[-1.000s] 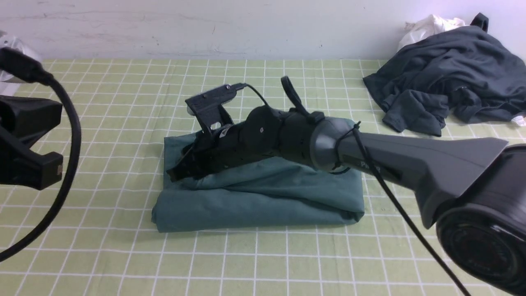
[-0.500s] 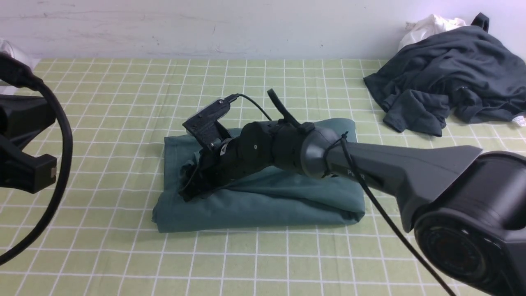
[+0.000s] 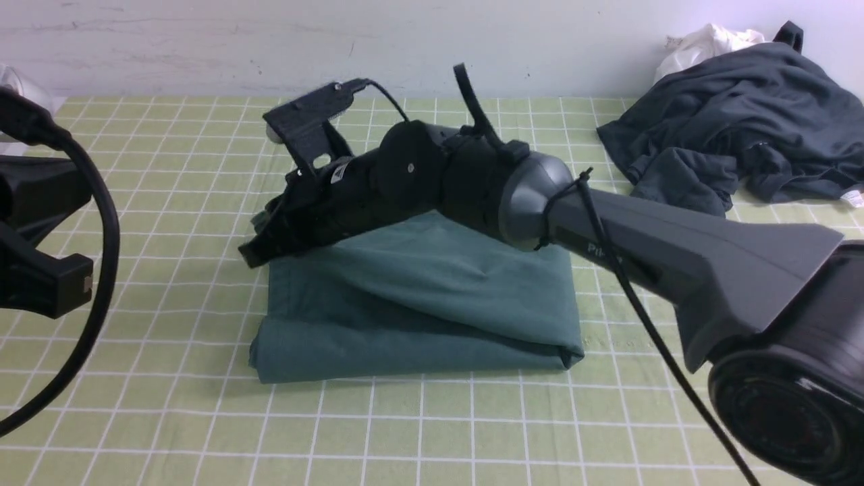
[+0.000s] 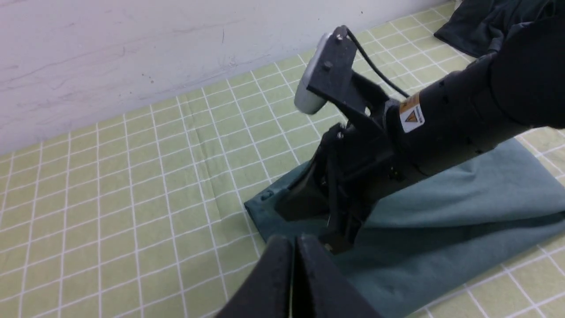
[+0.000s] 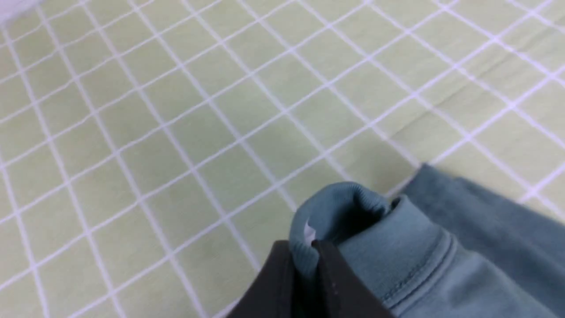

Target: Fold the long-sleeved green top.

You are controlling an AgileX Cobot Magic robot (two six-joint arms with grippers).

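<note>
On the tabletop (image 3: 169, 418), spread with a pale green cloth ruled in white squares, the green long-sleeved top (image 3: 432, 297) lies folded into a thick soft rectangle of smooth teal jersey. Just under the right pincer (image 5: 304, 260) is its far left corner, where a smooth, stitched hem sits; the pincer's two black fingers are nearly together, pinching that hem, with a sliver of white label showing at the pinch. A small yellow-and-white warning sticker (image 4: 410, 115) is stuck on the right arm's black casing; its print is too small to read, and pale lettering on the grey forearm is partly hidden by a cable. The left pincer (image 4: 293, 265), off to the left and apart from the top, has its fingers pressed together on nothing. Well to the right by the wall lies a crumpled dark grey garment (image 3: 736, 128) with a white cloth (image 3: 702, 44) behind it.
</note>
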